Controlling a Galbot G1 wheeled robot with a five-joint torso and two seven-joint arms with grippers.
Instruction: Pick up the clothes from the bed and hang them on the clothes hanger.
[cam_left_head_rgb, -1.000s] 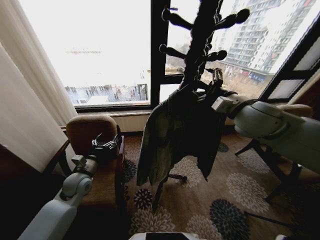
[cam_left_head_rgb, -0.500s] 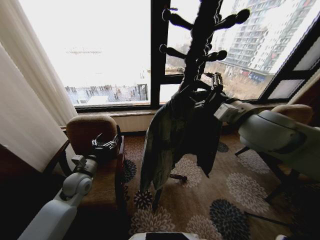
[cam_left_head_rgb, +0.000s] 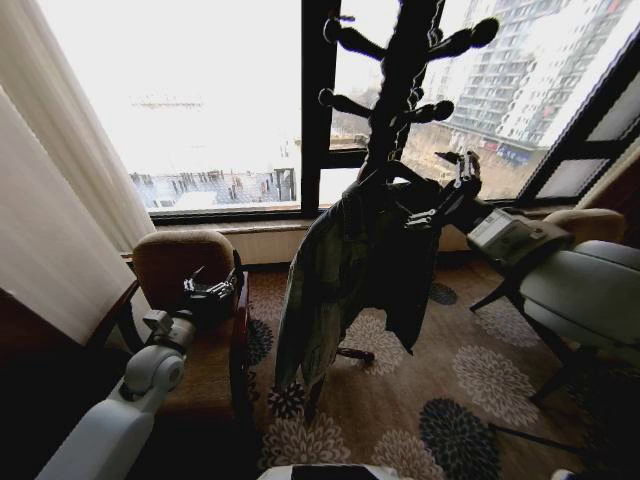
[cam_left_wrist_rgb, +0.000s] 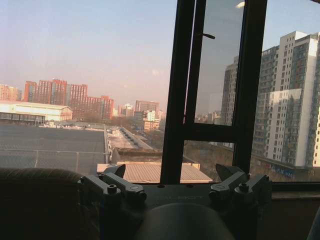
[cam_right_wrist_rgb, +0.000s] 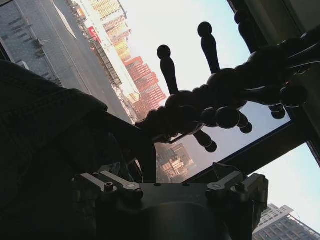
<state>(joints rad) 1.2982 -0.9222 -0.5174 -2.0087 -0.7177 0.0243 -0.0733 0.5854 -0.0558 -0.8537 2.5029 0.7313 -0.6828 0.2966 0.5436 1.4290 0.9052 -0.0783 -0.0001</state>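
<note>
Head view: the jacket (cam_left_head_rgb: 350, 285) hung from the dark coat stand (cam_left_head_rgb: 400, 90), draped down its pole in front of the window (cam_left_head_rgb: 180, 100), hem just above the patterned carpet (cam_left_head_rgb: 440, 400). No hanger could be made out under the collar (too dark there). The right gripper (cam_left_head_rgb: 452, 190) sat beside the jacket's shoulder, just off the cloth, fingers parted and holding nothing. The left gripper (cam_left_head_rgb: 210, 290) was parked low over the brown armchair (cam_left_head_rgb: 190, 260); it was open.

Left wrist view: the left gripper (cam_left_wrist_rgb: 175, 187) pointed at the window frame (cam_left_wrist_rgb: 175, 90) and the city beyond, fingers spread wide, nothing between them.

Right wrist view: the right gripper (cam_right_wrist_rgb: 170, 190) looked up past the stand's pegs (cam_right_wrist_rgb: 167, 65), with denim (cam_right_wrist_rgb: 45, 125) close on one side. Fingers stood wide apart and empty.

Judgement: hanging step looked done, release stage in hand. Next move calls for backing the right arm straight away from the stand without snagging the sleeve or knocking a peg. In the way: the lower pegs near the wrist, and the other armchair's legs (cam_left_head_rgb: 530, 330) beneath the right arm.
</note>
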